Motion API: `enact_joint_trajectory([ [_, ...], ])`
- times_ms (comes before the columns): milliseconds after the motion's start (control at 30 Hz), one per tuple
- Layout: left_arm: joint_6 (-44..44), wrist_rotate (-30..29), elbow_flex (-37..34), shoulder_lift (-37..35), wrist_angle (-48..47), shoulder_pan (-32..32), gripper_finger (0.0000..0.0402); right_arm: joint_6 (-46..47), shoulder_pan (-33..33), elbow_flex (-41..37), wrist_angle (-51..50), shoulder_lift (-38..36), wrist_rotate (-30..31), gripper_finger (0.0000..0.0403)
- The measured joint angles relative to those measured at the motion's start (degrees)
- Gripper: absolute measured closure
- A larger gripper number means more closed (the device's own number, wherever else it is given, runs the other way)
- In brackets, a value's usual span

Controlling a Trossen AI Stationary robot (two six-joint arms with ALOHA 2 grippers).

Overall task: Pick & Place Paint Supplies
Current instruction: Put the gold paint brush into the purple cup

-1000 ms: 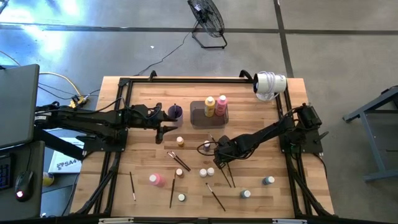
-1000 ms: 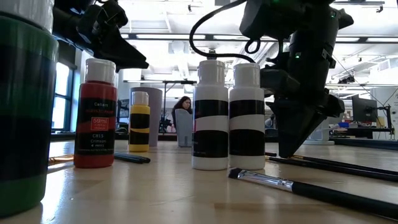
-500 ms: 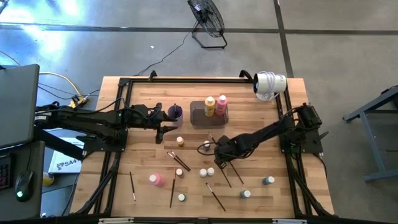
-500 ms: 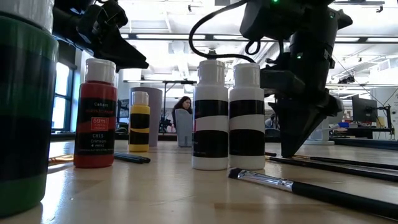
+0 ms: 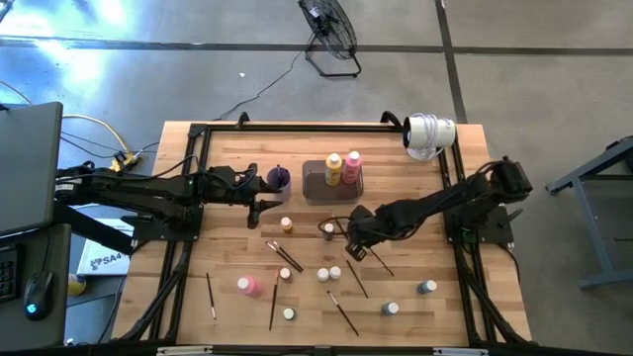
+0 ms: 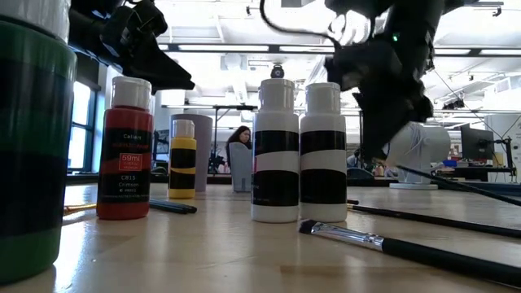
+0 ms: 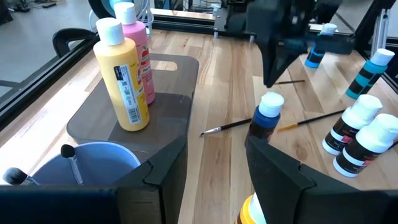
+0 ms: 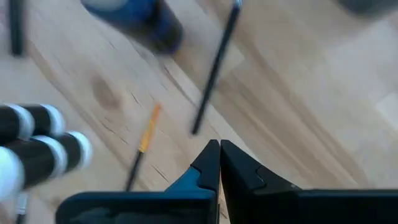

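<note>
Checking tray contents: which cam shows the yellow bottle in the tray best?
Left wrist view: yellow bottle close, label legible, upright on the grey tray beside the pink bottle. High view shows its cap and body from above; low view cannot confirm it; right wrist misses it.

A grey concrete floor point(image 5: 554, 59) w/ dark seam lines is seen around the wooden bench point(image 5: 396, 188) in the high view. A black floor fan point(image 5: 331, 35) stands top centre; a laptop point(image 5: 28, 163) is seen at far left, a grey frame point(image 5: 593, 188) at right edge. In the low view, ceiling light strips point(image 6: 220, 49) and a window point(image 6: 81, 122) at left are seen; a seated person point(image 6: 238, 140) is visible mid-frame, far back.
</note>
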Motion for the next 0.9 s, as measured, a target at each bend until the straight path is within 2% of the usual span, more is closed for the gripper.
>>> enact_joint_trajectory([
  [600,0.00,0.00,0.00,0.00,0.23,0.00,0.0238,-12.95,-4.75,0.20,1.30,-16.22,4.94,0.0400],
  [900,-0.57,0.02,0.00,0.00,7.52,0.00,0.0238,-20.26,-4.82,0.26,4.62,-22.97,10.41,0.0400],
])
